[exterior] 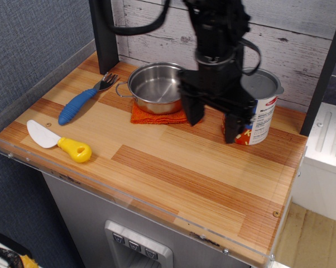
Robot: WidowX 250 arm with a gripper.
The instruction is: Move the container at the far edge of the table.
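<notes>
The container (259, 111), a tall tin can with a grey lid and a blue, white, red and orange label, stands upright at the far right of the striped wooden table (173, 167), near the back wall. My black gripper (212, 117) is open and empty. It hangs just left of the can and in front of it. Its right finger covers the can's left side, and I cannot tell whether it touches the can.
A steel two-handled pot (157, 86) sits on an orange cloth (151, 114) at the back middle. A blue-handled fork (84, 100) lies at the back left. A white knife with a yellow handle (59, 142) lies at the front left.
</notes>
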